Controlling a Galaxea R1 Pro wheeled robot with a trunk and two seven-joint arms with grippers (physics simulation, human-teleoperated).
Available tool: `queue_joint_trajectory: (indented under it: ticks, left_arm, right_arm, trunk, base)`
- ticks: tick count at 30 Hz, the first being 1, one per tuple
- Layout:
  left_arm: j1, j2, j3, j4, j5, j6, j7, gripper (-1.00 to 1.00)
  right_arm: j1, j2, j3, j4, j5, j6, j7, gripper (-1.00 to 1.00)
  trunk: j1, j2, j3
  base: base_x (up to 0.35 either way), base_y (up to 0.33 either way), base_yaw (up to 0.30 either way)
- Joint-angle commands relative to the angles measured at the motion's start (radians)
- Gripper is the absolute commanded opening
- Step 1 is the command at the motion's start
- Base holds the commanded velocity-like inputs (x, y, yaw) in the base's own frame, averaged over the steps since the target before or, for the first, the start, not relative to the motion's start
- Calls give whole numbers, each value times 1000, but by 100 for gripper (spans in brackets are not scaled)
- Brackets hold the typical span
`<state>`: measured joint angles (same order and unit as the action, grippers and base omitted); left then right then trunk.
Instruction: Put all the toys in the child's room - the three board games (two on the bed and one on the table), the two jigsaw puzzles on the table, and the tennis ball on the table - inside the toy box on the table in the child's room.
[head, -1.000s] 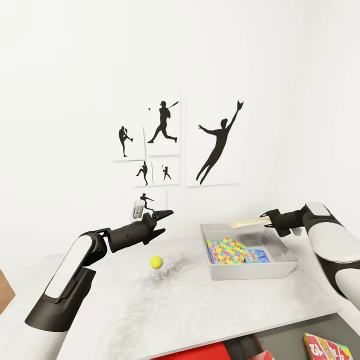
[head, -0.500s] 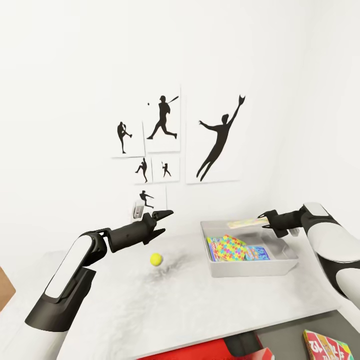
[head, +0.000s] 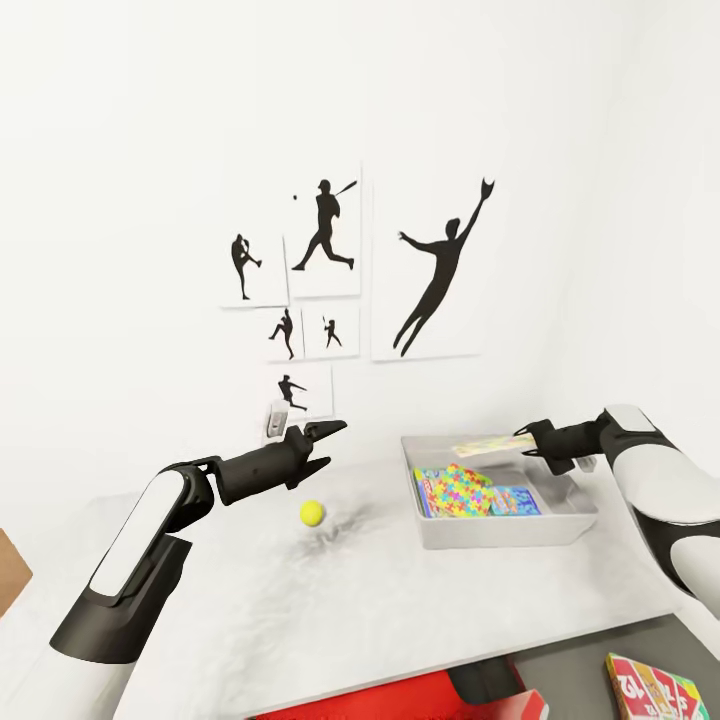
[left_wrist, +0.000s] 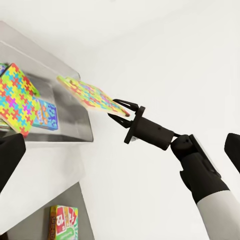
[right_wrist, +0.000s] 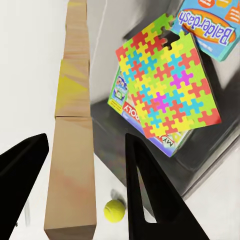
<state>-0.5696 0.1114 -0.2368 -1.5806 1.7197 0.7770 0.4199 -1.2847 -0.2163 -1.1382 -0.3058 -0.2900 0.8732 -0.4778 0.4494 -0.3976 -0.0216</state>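
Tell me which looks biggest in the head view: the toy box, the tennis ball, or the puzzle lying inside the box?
1. Toy box, widest by far.
2. Jigsaw puzzle lying inside, leaning on a game box.
3. Tennis ball, tiny, on the table.

- The green-white-red board game (right_wrist: 142, 131) sits mostly buried under the puzzle sheet (right_wrist: 170, 82) in the toy box (head: 500, 535).
- The blue game box (right_wrist: 210, 27) runs off the right wrist picture's edge.
- The red game box (head: 655, 690) on the dark surface (head: 570, 675) is cut by the head view's bottom edge.
- The held puzzle (right_wrist: 72, 125) shows at a slant in the left wrist view, its jigsaw print plain to see.
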Motion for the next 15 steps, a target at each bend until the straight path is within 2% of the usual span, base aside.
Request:
queue_joint_trajectory:
  ticks: [1, 15]
  left_arm:
    - [-1, 1, 0, -1, 11, -1, 10, 100]
    - [-1, 2, 0, -1, 11, -1, 10, 100]
  right_arm:
    - [-2, 0, -1, -1, -11, 1, -10, -100]
    - [-9, -4, 0, -2, -11, -10, -9, -100]
  trunk:
    - [1, -2, -4]
    - [1, -2, -27]
  base:
    - [0, 0, 0]
    - [0, 0, 0]
